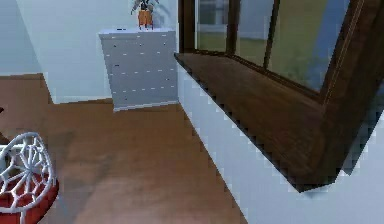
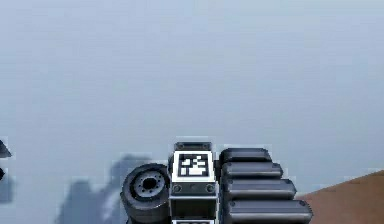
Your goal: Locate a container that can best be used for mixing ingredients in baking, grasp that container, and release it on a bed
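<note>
In the arm side view the arm's dark ribbed segments [image 2: 256, 186] sit low against a plain pale wall. Beside them is a white square with black marks [image 2: 193, 166]. Left of that is the gripper's dark rounded body [image 2: 148, 192]. I cannot make out its far end with the fingers, so I cannot tell whether it holds anything.
In the forward view a white chest of drawers [image 1: 140, 68] stands against the far wall with a potted plant [image 1: 146, 13] on top. A dark wooden window ledge [image 1: 262, 104] over a white wall runs along the right. A red seat with a white wire frame [image 1: 24, 178] is at the bottom left. Brown wooden floor [image 1: 130, 150] lies between.
</note>
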